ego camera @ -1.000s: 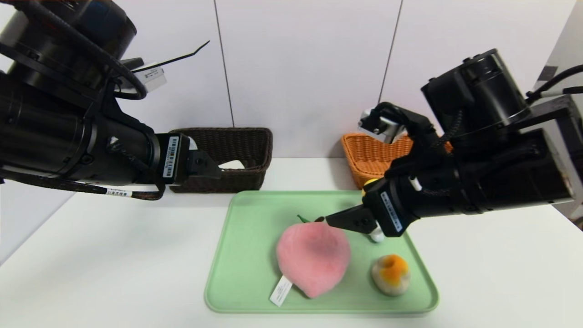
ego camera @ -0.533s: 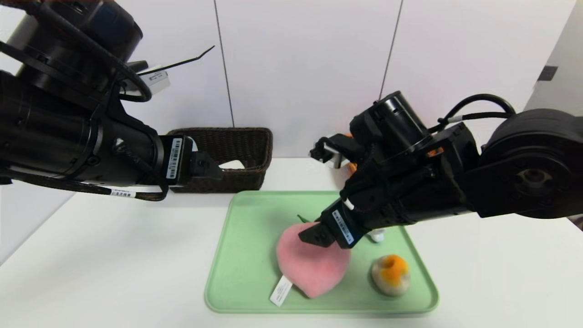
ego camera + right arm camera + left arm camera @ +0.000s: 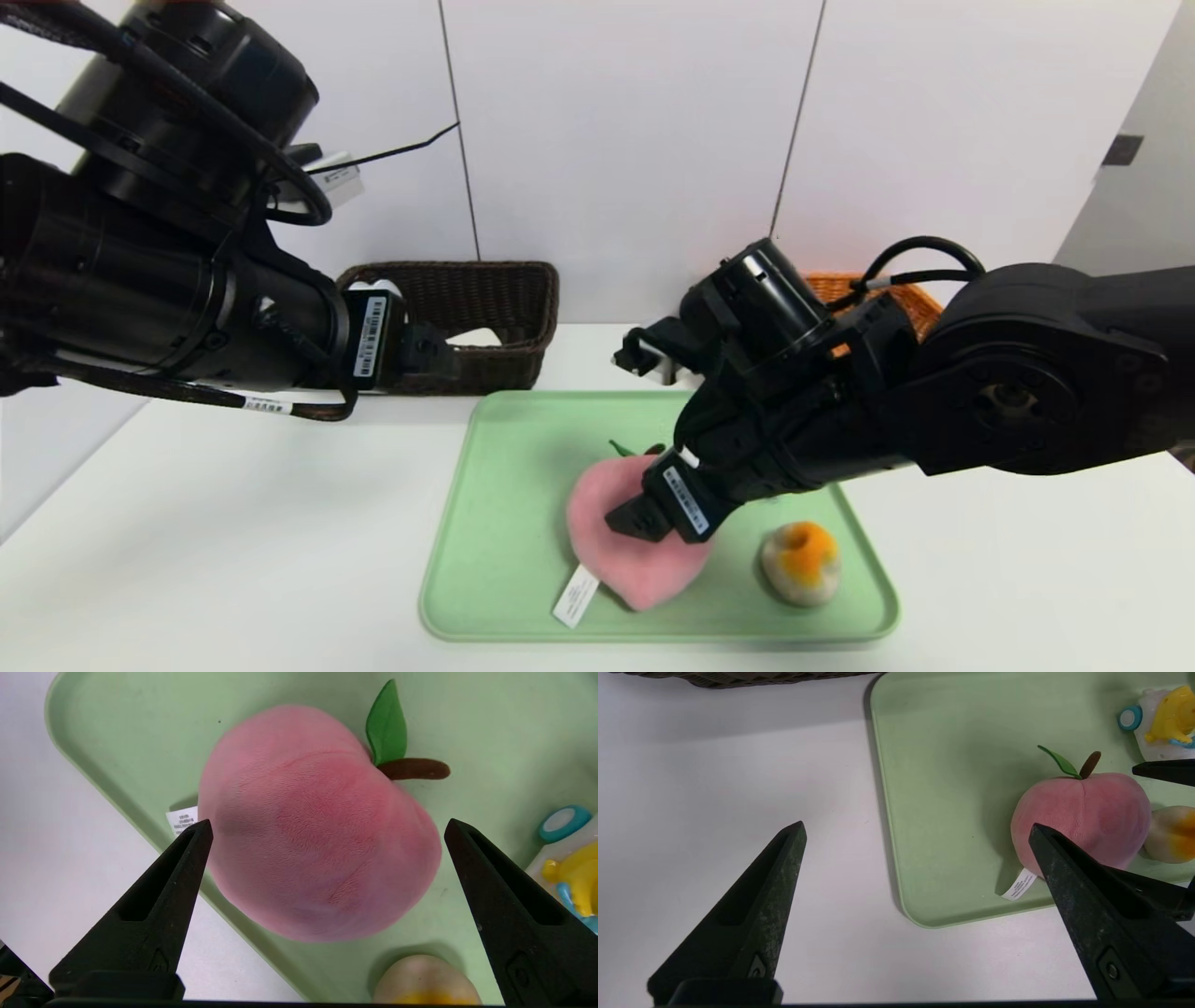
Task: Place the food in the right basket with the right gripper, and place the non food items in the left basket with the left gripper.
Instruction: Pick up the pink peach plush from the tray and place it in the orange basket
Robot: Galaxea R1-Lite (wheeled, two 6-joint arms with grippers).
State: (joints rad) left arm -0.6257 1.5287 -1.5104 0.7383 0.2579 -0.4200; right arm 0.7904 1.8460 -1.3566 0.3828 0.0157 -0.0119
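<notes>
While the right gripper [image 3: 327,830] hangs just above the peach [image 3: 635,537], its jaws stand fully apart and hold nothing; in the right wrist view one finger shows to each side of the plush body, neither clearly touching it. That straddle is what the coming move turns on, I judge: the peach lies straight ahead of and below the fingers, so a short drop and a squeeze should take it.

Its stem and leaf end points toward the far edge of the tray [image 3: 467,579], its tag toward the near edge, and the fingers look set more along that line than across it.

Taking the tray as landmark: the peach sits near its middle, the small orange-topped item [image 3: 800,563] in its near right corner, and a yellow toy [image 3: 1164,723] beyond the peach, hidden under the arm in the head view.

Off the tray's far left corner, before the brown basket [image 3: 485,308], the left gripper [image 3: 920,830] is parked, also wide open and empty, well apart from the peach. Behind the right arm, the orange basket [image 3: 892,289] stands beyond the far right corner.
</notes>
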